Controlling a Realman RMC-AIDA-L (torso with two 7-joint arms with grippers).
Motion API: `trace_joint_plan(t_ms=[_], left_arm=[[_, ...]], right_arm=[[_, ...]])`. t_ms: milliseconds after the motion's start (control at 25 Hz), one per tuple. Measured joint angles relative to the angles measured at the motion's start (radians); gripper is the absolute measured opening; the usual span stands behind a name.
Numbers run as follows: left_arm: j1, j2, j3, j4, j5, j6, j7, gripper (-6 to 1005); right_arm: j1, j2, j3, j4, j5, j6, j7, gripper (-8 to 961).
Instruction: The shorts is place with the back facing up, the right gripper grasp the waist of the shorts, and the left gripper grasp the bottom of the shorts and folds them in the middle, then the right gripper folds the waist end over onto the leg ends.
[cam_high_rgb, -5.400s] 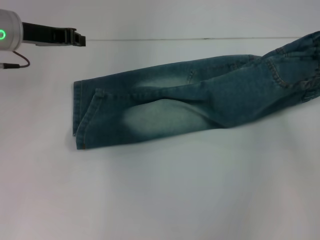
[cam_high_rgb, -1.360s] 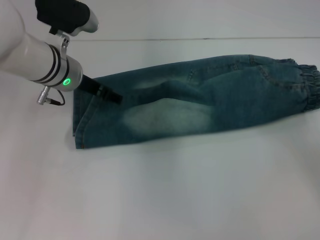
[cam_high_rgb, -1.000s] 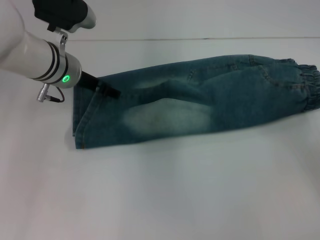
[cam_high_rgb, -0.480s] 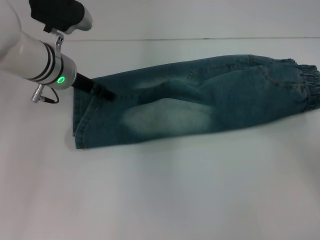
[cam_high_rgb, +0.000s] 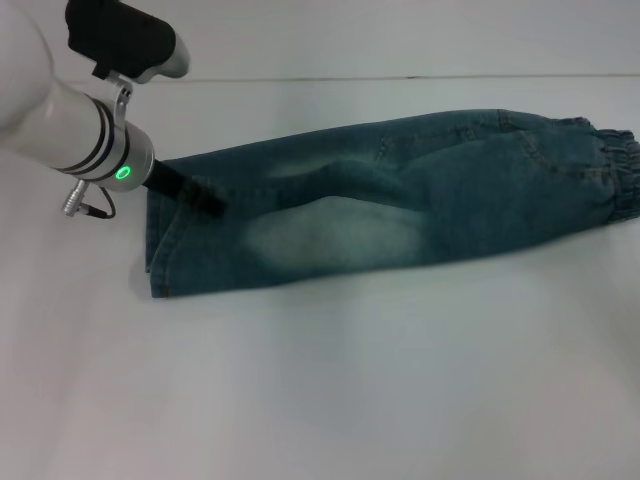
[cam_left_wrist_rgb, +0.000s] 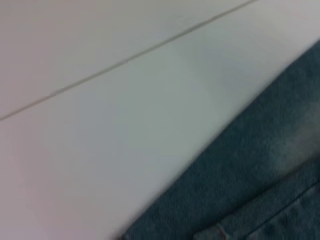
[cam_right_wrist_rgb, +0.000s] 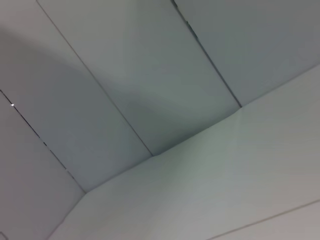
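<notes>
A white and silver cylindrical wrist, ringed by dark bands and marked by a green light, is seen behind the left gripper (cam_high_rgb: 205, 197). Black fingers are carried by it. A thin cable with a metal plug is attached beneath, and a black block is mounted above.

Blue denim shorts (cam_high_rgb: 400, 200) with faded pale patches, white table (cam_high_rgb: 350, 380)

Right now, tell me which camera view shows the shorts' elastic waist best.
The head view: the waist of the shorts lies at the robot's right on the table, gathered. The left wrist view shows only flat denim near the leg end; the right wrist view shows no shorts.
</notes>
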Motion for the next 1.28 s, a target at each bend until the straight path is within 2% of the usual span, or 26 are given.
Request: trace_joint_plan(t_ms=[840, 1080, 1280], left_arm=[[-0.019, -0.008, 0.016, -0.014, -0.001, 0.013, -0.014, 854], [-0.02, -0.008, 0.02, -0.014, -0.001, 0.007, -0.029, 645], [-0.021, -0.009, 0.022, -0.015, -0.001, 0.005, -0.03, 543]], right_arm=[[-0.002, -0.001, 0.0, 0.0, 0.001, -0.013, 0.0, 943], [-0.003, -0.001, 0.001, 0.0, 0.005, -0.024, 0.0, 943], [-0.005, -0.002, 0.002, 0.0, 0.015, -0.037, 0.0, 943]])
